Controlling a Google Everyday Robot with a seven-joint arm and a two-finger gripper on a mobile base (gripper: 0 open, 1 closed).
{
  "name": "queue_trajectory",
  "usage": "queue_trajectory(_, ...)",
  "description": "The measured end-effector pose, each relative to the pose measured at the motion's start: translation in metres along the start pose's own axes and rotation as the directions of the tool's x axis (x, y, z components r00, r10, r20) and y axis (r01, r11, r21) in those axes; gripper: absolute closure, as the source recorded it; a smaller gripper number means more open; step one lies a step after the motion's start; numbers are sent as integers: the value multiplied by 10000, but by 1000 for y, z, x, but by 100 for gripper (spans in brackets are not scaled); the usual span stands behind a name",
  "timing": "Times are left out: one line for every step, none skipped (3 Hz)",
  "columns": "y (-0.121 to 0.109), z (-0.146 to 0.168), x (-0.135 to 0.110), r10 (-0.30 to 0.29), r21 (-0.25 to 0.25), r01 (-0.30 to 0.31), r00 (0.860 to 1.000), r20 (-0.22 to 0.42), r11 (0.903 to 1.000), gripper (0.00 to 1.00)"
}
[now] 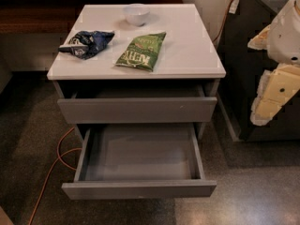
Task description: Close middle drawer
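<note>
The middle drawer [138,189] is pulled far out of the white-topped cabinet [197,55]. Its shallow grey box is open to view with nothing in it, and its flat front panel faces me low in the camera view. The uppermost grey drawer [136,109], with a tiny white chip on its front, stands slightly out. The lowest drawer is hidden under the middle one. My gripper [274,93], cream and white, hangs at the right edge of the view, well to the right of the cabinet and above floor level, touching nothing.
On the cabinet top lie a white bowl [136,14], a blue snack bag [86,43] and a green chip bag [142,50]. A dark cabinet [243,69] stands close on the right. An orange cable [52,170] runs over the floor on the left.
</note>
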State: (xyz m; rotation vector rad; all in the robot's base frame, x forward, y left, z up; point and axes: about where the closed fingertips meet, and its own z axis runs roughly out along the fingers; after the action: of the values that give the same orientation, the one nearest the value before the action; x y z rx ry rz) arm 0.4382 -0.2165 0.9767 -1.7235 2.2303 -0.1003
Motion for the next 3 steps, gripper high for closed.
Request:
queue_trajectory(0, 0, 0, 0, 0, 0, 10000, 0, 10000, 0)
queue_trajectory(11, 17, -13, -54, -223, 59, 9998, 193, 9997, 0)
queue_trajectory(28, 44, -30, -152, -673, 186, 9986, 508, 9976, 0)
